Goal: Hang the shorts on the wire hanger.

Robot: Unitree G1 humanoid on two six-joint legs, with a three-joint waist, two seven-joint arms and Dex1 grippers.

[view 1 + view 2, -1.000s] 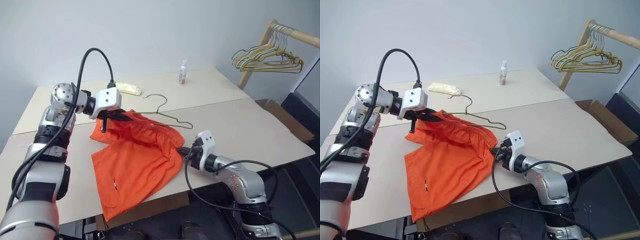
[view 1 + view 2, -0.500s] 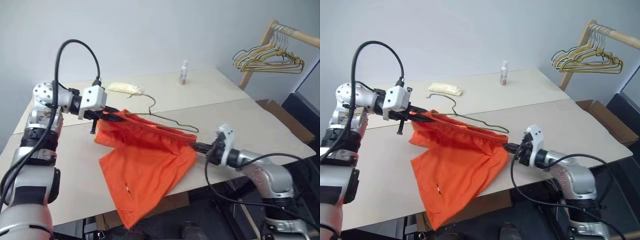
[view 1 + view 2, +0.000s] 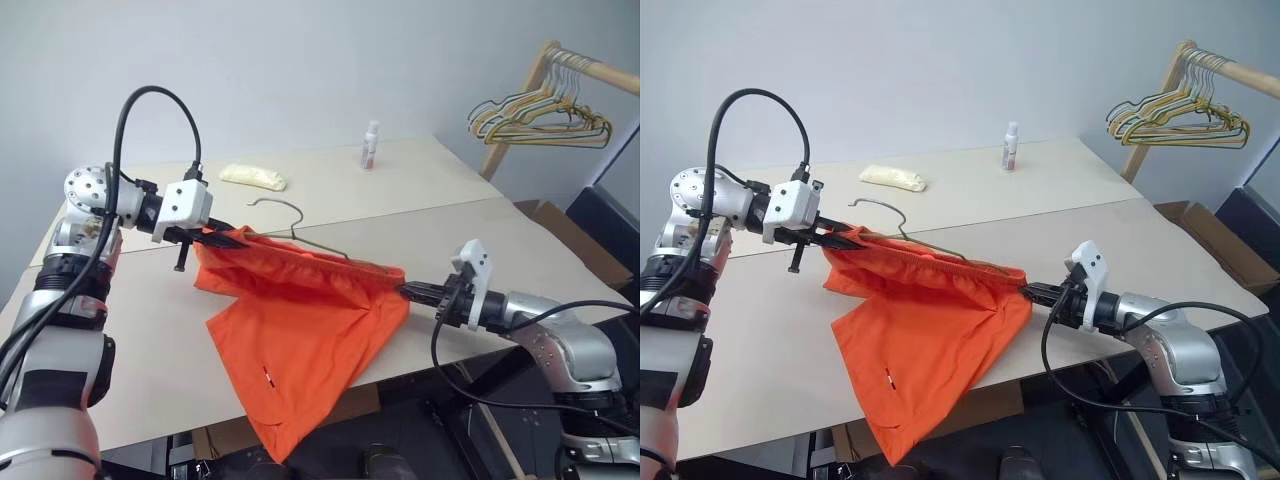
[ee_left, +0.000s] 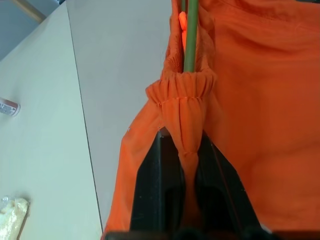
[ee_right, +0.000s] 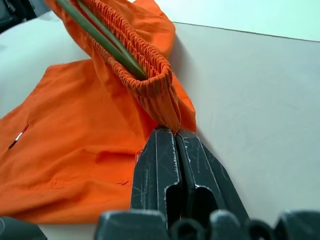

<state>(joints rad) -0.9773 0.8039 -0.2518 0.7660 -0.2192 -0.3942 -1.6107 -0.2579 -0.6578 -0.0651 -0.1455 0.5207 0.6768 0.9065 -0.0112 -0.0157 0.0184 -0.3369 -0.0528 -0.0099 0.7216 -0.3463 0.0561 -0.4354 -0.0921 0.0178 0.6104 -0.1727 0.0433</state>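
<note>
- Pale grey wall is standing behind a beige desk (image 3: 480,240), and a wooden rack (image 3: 560,70) at the far right is carrying a bunch of yellowish, green and white hangers (image 3: 535,120).
- Left end effector (image 3: 238,237) is clenching one end of the gathered elastic waistband of the shorts (image 3: 300,320); in the left wrist view its two black fingers (image 4: 155,195) are pressing a pinch of orange fabric between them.
- Right end effector (image 3: 410,291) is gripping the opposite end of the waistband, its fingers (image 5: 157,165) sitting tight together with the fabric caught at their tips.
- Between the two end effectors the waistband is being held stretched taut above the desk, while the legs of the shorts are draping down over the desk and past its near edge.
- Wire hanger (image 3: 290,222) is sitting with its lower part inside the stretched waistband opening, its wire running along between the two elastic edges in both wrist views; its hook is sticking up behind the waistband, nearer the left end effector.
- Farther back on the desk, a small white bottle (image 3: 371,145) is standing upright, and a yellowish packet (image 3: 253,177) is lying well apart from it.
</note>
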